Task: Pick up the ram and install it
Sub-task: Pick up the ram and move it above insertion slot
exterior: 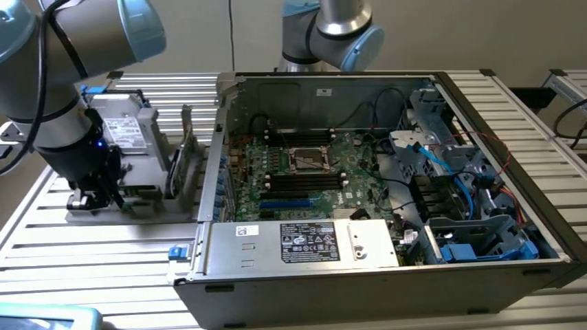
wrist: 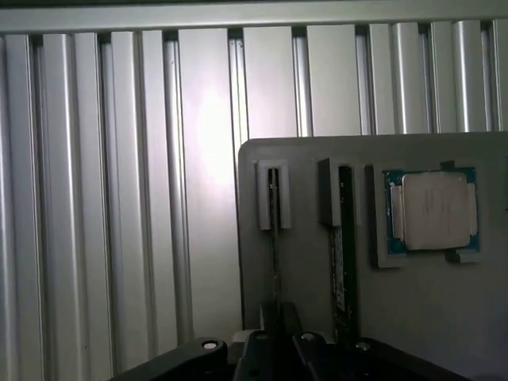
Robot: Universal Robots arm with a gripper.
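Standing on edge, ram (wrist: 274, 262) pinched in end effector (wrist: 277, 316).

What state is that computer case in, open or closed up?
Open. The computer case lies on its side with no cover over it, so the motherboard inside is in plain sight.

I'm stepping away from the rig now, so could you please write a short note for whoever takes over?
Gripper: appears shut on the memory stick.
Stick: standing on edge in its slot in the grey holder, on the exterior view's left of the open computer case.
Done: stick gripped, not yet lifted.
Left: lifting it out and fitting it into the motherboard.
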